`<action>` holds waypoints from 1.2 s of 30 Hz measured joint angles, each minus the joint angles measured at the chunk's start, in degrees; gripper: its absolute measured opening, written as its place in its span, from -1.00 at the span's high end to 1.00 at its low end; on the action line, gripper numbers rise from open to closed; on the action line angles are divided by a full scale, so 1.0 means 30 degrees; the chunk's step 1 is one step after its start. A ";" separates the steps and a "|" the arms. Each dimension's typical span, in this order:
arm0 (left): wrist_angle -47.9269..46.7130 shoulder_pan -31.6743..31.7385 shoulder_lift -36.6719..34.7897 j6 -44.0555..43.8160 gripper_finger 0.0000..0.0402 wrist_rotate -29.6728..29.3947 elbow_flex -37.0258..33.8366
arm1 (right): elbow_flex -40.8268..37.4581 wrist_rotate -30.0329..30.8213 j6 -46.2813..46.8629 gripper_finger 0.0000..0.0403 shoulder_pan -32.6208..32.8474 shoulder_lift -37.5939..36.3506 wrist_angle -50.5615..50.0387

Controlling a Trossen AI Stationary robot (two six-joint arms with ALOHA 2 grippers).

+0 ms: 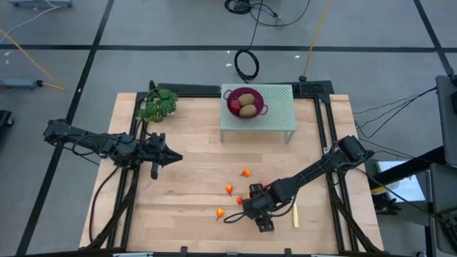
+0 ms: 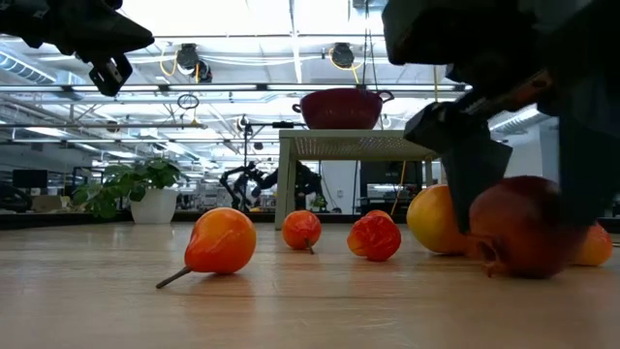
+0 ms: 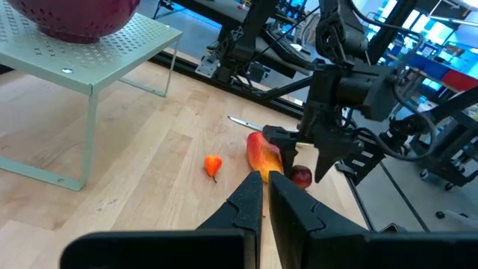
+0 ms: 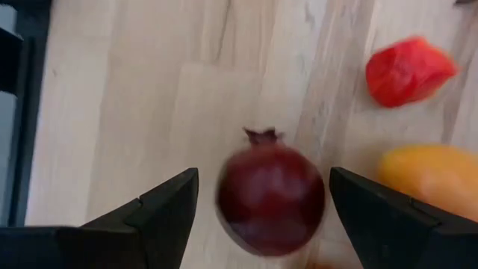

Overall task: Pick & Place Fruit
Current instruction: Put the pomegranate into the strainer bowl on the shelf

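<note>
Two fingers of right gripper (image 4: pixel 258 205) straddling dark red ball (image 4: pixel 271 199), untouched

2 matte black jointed arms (image 1: pixel 93 140), wedge-shaped dark fingers (image 4: pixel 160 205).

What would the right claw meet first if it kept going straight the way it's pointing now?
Most likely the dark red ball: it lies on the wooden table directly between the open right claw's two fingers. Depth is unclear, but nothing shows in between.

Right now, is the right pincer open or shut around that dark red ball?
Open. The right pincer has its fingers standing apart on either side of the dark red ball, with bare wood showing in both gaps.
</note>
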 joint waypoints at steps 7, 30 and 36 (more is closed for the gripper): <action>-0.0007 0.0000 0.0003 -0.0015 0.88 0.0000 0.0000 | 0.0000 0.0027 -0.0339 -0.46 0.0152 0.0074 -0.0086; -0.0007 0.0000 0.0003 -0.0072 0.88 0.0000 0.0000 | 0.0000 0.0624 -0.1420 -0.45 0.0152 0.0074 -0.0198; -0.0010 0.0000 -0.0002 -0.0066 0.88 0.0000 0.0000 | 0.0000 0.0624 -0.1421 -0.45 0.0145 0.0074 -0.0198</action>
